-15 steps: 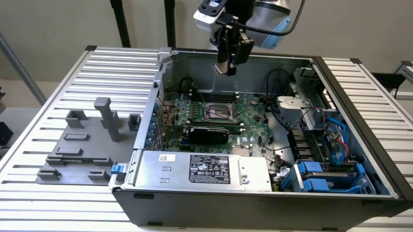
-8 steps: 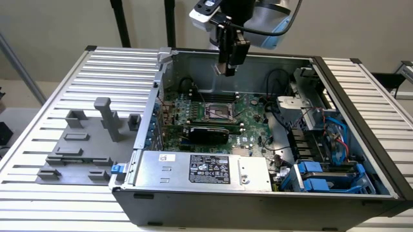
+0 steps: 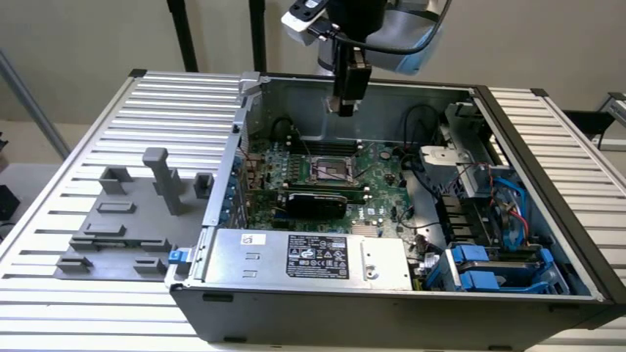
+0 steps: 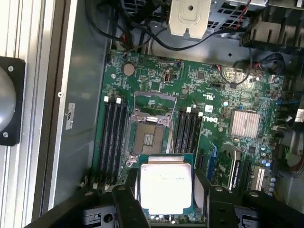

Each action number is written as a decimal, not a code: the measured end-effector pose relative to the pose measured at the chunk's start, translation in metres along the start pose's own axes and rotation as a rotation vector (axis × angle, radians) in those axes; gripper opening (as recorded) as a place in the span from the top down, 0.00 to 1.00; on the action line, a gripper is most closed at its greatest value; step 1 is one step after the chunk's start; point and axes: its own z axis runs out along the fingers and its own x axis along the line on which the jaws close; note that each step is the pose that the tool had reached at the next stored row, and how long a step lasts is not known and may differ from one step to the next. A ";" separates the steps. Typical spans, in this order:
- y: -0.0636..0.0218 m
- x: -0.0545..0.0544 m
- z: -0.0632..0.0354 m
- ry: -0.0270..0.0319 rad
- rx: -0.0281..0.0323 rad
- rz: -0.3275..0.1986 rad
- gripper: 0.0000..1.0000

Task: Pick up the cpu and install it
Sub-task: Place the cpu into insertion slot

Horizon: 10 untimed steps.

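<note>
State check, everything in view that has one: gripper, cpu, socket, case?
gripper: shut on the cpu, above the case.
cpu: held over the motherboard, not yet in the socket.
socket: empty, retaining frame lifted open.
case: side open, interior exposed.

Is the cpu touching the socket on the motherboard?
Apart. In the exterior view the gripper holding the cpu hangs well above the socket, with open space between them.

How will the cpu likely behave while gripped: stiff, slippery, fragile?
The cpu looks like a flat, rigid plate, so it probably won't flex in the gripper. Its smooth metal top and thin edges may let it slip. Small, so likely light.
</note>
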 end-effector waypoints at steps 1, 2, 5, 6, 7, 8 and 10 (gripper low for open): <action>0.0000 0.000 0.0002 -0.0001 0.0002 0.018 0.45; 0.0000 0.000 0.0004 -0.0003 0.0005 0.036 0.45; 0.0000 0.000 0.0015 -0.0009 0.0013 0.091 0.45; 0.0000 0.000 0.0021 -0.0010 0.0016 0.109 0.45; 0.0000 0.000 0.0031 -0.0007 0.0019 0.127 0.45; 0.0000 0.000 0.0044 0.0009 0.0021 0.143 0.45; -0.0001 0.000 0.0061 0.0081 0.0025 0.168 0.45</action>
